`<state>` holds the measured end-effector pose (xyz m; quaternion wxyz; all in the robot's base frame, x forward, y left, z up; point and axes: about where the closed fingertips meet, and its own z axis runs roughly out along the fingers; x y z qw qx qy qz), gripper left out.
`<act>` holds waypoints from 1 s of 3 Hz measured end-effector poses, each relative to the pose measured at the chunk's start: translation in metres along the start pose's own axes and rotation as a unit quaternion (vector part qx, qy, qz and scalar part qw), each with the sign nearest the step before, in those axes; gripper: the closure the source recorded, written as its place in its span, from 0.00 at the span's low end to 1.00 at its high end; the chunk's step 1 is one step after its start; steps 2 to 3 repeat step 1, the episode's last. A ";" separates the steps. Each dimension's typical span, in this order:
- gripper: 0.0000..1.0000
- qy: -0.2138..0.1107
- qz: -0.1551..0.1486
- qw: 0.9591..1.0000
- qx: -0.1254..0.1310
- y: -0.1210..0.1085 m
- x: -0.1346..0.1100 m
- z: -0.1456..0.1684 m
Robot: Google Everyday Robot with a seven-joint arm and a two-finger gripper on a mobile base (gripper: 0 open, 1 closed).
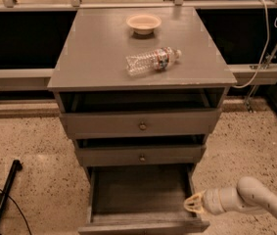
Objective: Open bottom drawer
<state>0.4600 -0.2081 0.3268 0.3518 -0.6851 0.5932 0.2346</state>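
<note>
"Jaws, parted or clenched?"
"Can't tell. The gripper (193, 204) is at 5 o'clock, at the right wall of the bottom drawer (138, 192), near its front corner."
"Any writing?"
"The water bottle (152, 61) has a label with a red-blue band, unreadable."
"Counts?"
"Three grey drawers, with the bottom one pulled out at 6 o'clock. Two round knobs (142, 126) show. One bottle lies on its side and one bowl (144, 22) sits at 12 o'clock, both on the cabinet top (94, 58)."
"Arm?"
"The white arm (255, 199) enters from 4 o'clock, near level, wrist pointing to 9 o'clock."
</note>
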 end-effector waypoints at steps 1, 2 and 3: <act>0.59 0.016 0.008 0.999 0.026 0.011 -0.001 -0.016; 0.59 0.016 0.008 0.999 0.026 0.011 -0.001 -0.016; 0.59 0.016 0.008 0.999 0.026 0.011 -0.001 -0.016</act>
